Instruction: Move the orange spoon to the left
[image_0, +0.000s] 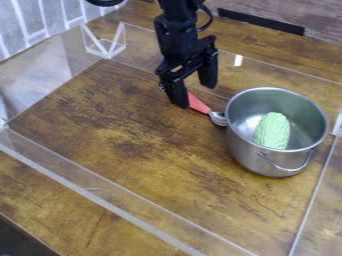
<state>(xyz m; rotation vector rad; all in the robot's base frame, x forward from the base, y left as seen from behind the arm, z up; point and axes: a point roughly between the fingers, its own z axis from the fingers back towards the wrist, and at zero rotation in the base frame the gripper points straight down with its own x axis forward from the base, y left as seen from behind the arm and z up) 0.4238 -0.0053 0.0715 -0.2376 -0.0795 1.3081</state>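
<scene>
Gripper (193, 83) jaws spread wide and holding nothing, you hover right of frame centre over the orange spoon (202, 105), which lies on the counter (107, 130) just left of the steel pot (277, 130).

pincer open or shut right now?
Open: the pincer has its two dark fingers spread apart above the orange spoon, nothing between them.

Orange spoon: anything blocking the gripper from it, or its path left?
Nothing visible. The open gripper hangs right over the orange spoon. The pot sits on the spoon's right; the wooden table to its left is bare.
</scene>
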